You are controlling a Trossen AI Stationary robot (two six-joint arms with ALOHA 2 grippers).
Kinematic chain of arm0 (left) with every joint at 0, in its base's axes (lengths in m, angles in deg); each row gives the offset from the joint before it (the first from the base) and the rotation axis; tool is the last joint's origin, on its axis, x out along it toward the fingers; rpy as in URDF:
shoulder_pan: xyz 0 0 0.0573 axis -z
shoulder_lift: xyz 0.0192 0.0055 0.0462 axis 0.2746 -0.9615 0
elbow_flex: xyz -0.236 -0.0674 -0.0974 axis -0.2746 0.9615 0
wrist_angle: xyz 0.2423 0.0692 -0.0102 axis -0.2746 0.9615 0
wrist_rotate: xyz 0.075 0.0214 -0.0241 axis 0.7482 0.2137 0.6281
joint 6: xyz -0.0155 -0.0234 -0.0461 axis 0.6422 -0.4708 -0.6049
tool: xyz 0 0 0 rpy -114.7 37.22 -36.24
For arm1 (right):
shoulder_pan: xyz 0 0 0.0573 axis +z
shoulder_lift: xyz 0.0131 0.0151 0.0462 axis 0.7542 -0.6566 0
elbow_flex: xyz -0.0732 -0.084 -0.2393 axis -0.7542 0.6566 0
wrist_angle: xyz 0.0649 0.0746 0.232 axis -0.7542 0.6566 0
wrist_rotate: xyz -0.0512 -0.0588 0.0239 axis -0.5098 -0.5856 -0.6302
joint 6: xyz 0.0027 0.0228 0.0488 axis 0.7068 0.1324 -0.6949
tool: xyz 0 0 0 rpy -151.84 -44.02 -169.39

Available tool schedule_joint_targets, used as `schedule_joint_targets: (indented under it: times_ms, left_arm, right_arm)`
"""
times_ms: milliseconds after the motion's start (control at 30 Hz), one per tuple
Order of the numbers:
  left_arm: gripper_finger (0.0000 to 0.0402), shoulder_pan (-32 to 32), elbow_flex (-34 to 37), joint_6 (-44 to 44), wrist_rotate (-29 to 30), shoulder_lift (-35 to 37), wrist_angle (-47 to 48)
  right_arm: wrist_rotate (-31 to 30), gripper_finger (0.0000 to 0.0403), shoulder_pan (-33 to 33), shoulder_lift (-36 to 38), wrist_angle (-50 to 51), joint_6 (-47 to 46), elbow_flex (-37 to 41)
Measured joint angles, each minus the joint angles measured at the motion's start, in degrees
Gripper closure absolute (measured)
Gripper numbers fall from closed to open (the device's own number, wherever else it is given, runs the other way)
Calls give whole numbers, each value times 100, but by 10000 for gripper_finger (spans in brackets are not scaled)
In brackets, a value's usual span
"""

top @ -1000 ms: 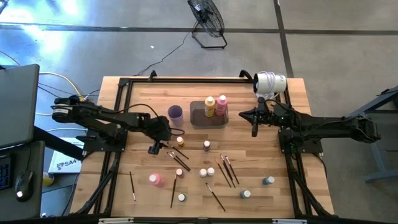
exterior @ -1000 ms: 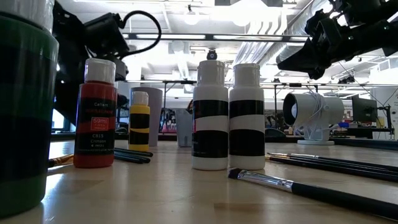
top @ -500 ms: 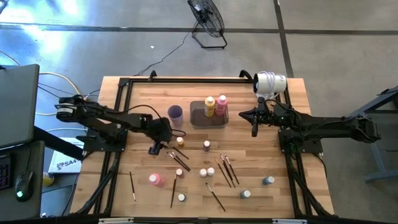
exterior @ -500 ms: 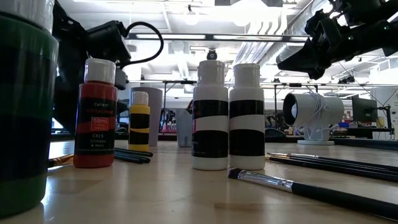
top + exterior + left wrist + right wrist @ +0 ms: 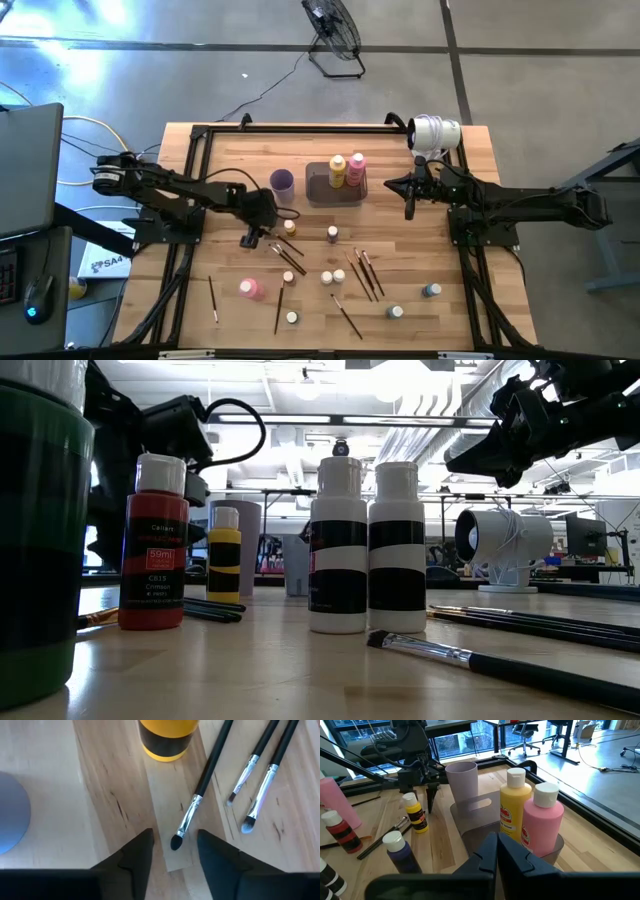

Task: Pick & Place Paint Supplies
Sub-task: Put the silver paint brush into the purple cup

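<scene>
My left gripper (image 5: 174, 851) is low over the table (image 5: 460, 300), fingers apart, nothing between them but the bristle tip of a brush (image 5: 200, 795). Just ahead of it: small yellow bottle (image 5: 167, 737); two more brushes (image 5: 260, 795) beside. Purple cup (image 5: 282, 181) close by. Right gripper (image 5: 408, 211) shut, empty, hovering beside the tray (image 5: 318, 190) with yellow and pink bottles (image 5: 347, 170).

table (image 5: 470, 300): light wood, black frame along edges | tray (image 5: 320, 190): dark grey, rectangular, far middle | cup (image 5: 282, 181): purple, upright, just beside tray | white lamp (image 5: 433, 132): far corner | floor fan (image 5: 335, 35): beyond table
</scene>
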Motion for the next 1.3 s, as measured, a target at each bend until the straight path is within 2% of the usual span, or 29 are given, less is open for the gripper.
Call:
schedule_joint_targets:
  times_ms: [467, 800, 1000, 1100, 1300]
  left_arm:
    - [393, -2, 0, -147, -103, -7, 215]
    - [400, -2, -79, -179, -327, 1, 513]
    - [401, 5, -622, -185, -363, -11, 1759]
    - [401, 4, -924, -178, -145, -4, 2258]
    - [402, 4, -1388, -149, 46, 0, 2697]
  right_arm:
    - [-2, 398, 0, 1, -1, 0, 0]
    - [-2, 398, 0, 1, 0, 0, 0]
    - [-2, 398, 0, 2, -1, 0, 0]
    - [-2, 398, 0, 0, -2, 0, 2]
    - [0, 398, 1, 1, -2, 0, 1]
